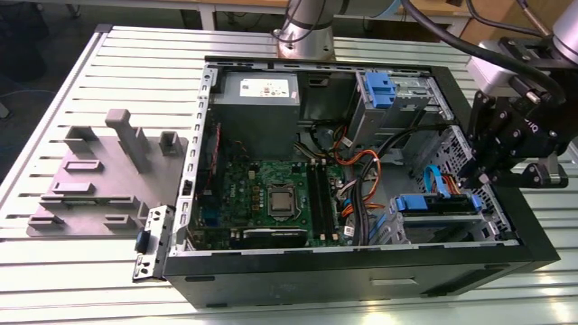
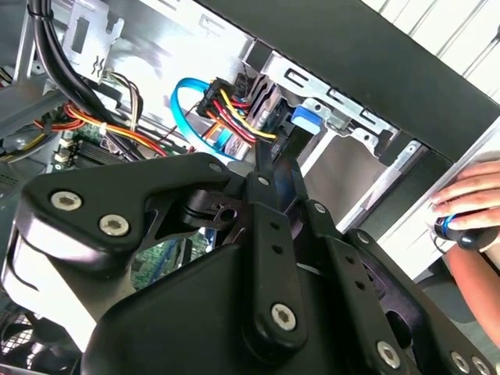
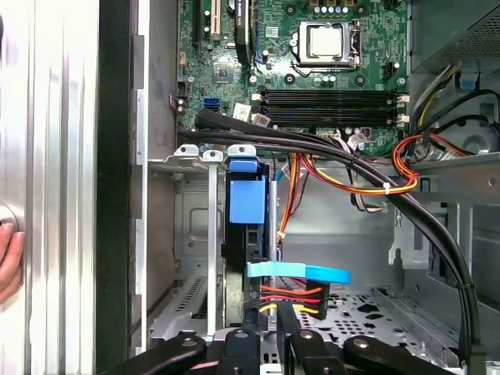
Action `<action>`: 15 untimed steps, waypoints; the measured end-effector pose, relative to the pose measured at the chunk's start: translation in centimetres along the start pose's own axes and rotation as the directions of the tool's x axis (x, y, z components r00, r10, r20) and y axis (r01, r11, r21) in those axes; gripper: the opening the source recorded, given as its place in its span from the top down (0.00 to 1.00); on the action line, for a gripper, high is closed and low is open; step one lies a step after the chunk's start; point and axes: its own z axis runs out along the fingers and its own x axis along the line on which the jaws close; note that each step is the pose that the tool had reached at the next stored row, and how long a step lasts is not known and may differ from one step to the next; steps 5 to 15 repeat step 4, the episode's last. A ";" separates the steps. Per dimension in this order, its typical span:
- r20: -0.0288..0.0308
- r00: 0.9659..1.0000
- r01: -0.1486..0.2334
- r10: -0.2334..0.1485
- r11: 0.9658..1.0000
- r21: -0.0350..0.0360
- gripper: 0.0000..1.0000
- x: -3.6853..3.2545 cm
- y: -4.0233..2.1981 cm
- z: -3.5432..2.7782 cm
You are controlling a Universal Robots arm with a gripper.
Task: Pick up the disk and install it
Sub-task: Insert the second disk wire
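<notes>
In the first wrist view, the gripper (image 3: 266,332) sits nearest the lens, its black fingers (image 3: 248,344) reaching down to the end of the disk (image 3: 248,211), which stands on edge in the metal drive cage (image 3: 211,234) of the open computer case (image 3: 117,156). Whether the jaws are pinching the disk's edge or merely resting beside it cannot be told. The disk's blue carrier shows along its upper edge, and a flat blue data cable (image 3: 301,272) with red, yellow and black power wires (image 3: 289,295) is plugged in at the end close to the fingers. Beyond lies the green motherboard (image 3: 312,78) with its processor socket (image 3: 326,41). A person's hand (image 3: 9,258) rests on the slatted table beside the case.

In the exterior view, the gripper (image 1: 478,181) hangs over the case's lower corner on the exterior view's right, at the disk (image 1: 434,205) in its cage. A grey fixture block (image 1: 95,183) lies on the slatted table (image 1: 54,271), well apart on the exterior view's left.
</notes>
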 end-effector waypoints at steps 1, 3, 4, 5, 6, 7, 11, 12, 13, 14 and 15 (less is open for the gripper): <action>0.000 1.000 0.000 0.000 1.000 0.000 0.76 0.03 0.00 0.00; 0.000 1.000 0.000 0.000 1.000 0.000 0.76 0.06 0.00 0.00; 0.000 1.000 0.000 0.000 1.000 0.000 0.76 0.06 0.00 0.00; 0.000 1.000 0.000 0.000 1.000 0.000 0.76 0.06 0.00 0.00; 0.000 1.000 0.000 0.000 1.000 0.000 0.76 0.06 0.00 0.00; 0.000 1.000 0.000 0.000 1.000 0.000 0.76 0.06 0.00 0.00; 0.000 1.000 0.000 0.000 1.000 0.000 0.76 0.06 0.00 0.00; 0.000 1.000 0.000 0.000 1.000 0.000 0.76 0.06 0.00 0.00; 0.000 1.000 0.000 0.000 1.000 0.000 0.76 0.06 0.00 0.00; 0.000 1.000 0.000 0.000 1.000 0.000 0.76 0.06 0.00 0.00; 0.000 1.000 0.000 0.000 1.000 0.000 0.76 0.06 0.00 0.00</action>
